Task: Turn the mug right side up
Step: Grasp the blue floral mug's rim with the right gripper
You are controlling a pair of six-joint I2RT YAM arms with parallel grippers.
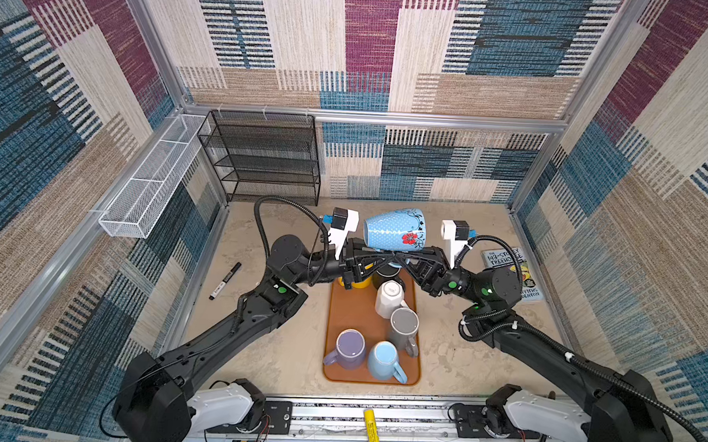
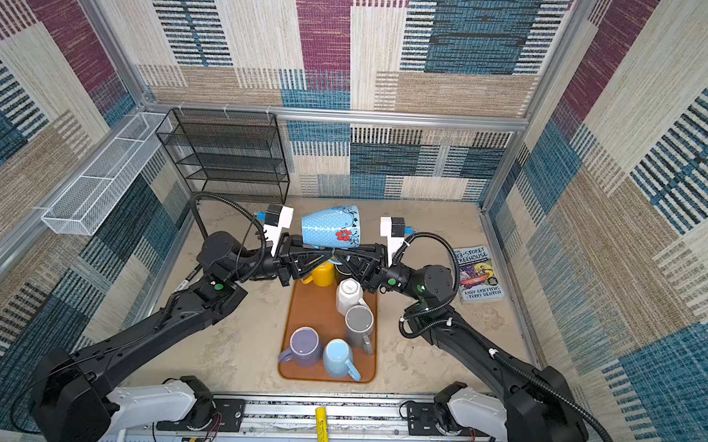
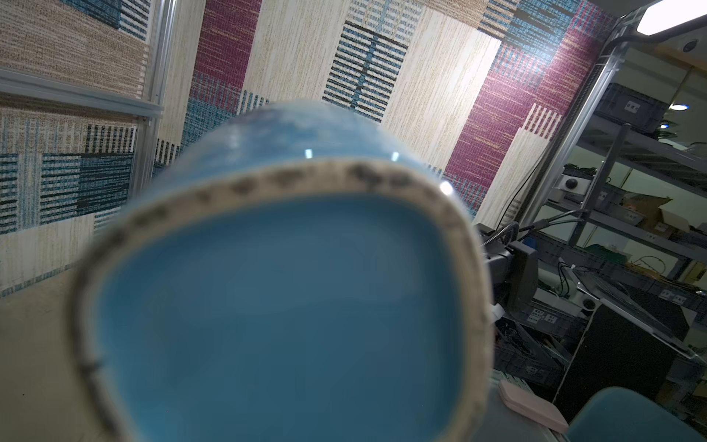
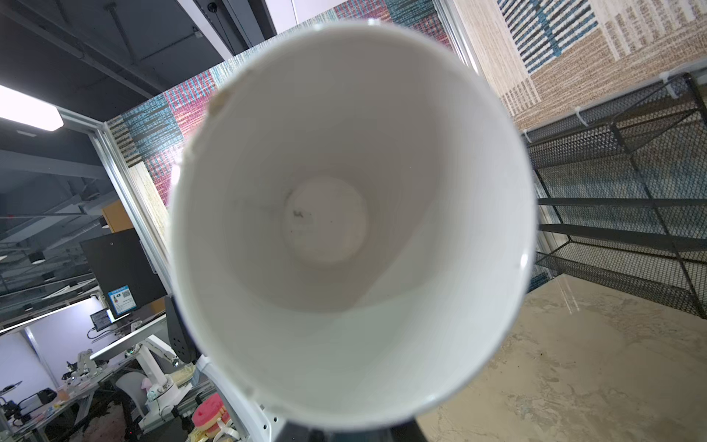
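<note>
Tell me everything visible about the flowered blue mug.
The flowered mug looks like glazed ceramic: light blue with white dots, a red flower and black scrollwork outside, white inside. It hangs on its side in the air above the far end of the tray, its blue base with an unglazed ring facing the left arm and its empty mouth facing the right. The left gripper and right gripper meet just beneath it. Its handle is hidden, so the exact grip cannot be seen.

Our left wrist camera sees the blue mug (image 3: 283, 306) only blurred and cropped up close, and the left arm (image 2: 226, 248) half hides the yellow mug (image 2: 323, 275).
</note>
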